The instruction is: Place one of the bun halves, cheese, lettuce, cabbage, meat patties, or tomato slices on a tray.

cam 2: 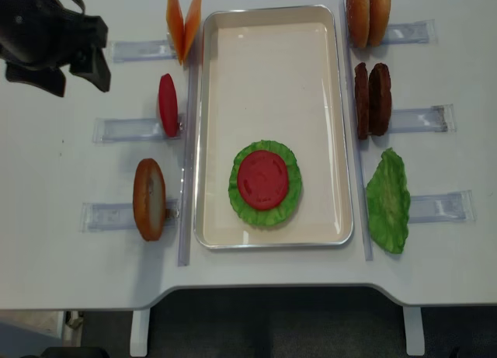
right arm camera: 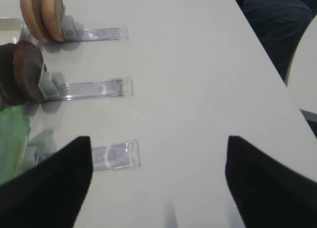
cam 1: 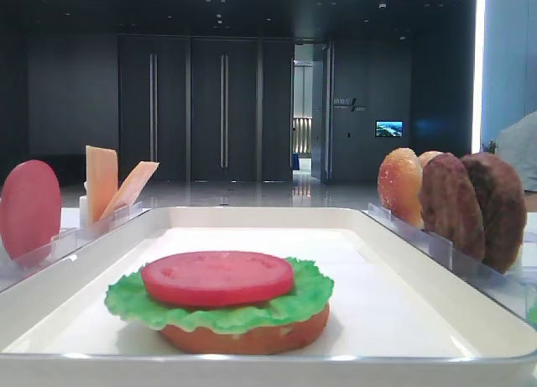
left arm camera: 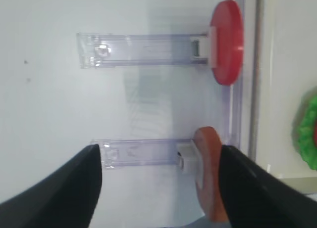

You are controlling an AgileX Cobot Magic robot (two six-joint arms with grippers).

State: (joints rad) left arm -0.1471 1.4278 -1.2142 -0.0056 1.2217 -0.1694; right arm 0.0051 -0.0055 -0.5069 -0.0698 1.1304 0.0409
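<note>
Nearest the low front camera, a stack sat on the tray (cam 1: 369, 236): a bun base (cam 1: 252, 337) mostly hidden under the lettuce (cam 1: 218, 307), with a tomato slice (cam 1: 216, 277) on top. From overhead the stack lay toward the tray's 6 o'clock end, and the base did not show there at all. Only the dark body of the left gripper (cam 2: 54, 39) showed overhead, at the tray's 10 o'clock, well apart from it. In its wrist view the fingers (left arm camera: 59, 193) were spread wide and empty, cut off by the frame, with an upright bun half (left arm camera: 210, 173) between them toward 3 o'clock and a second tomato slice (left arm camera: 227, 41) at 1 o'clock. Similarly cropped, the right gripper (right arm camera: 158, 188) stood released, its fingers (right arm camera: 49, 188) empty, meat patties (right arm camera: 25, 72) at 10 o'clock.
</note>
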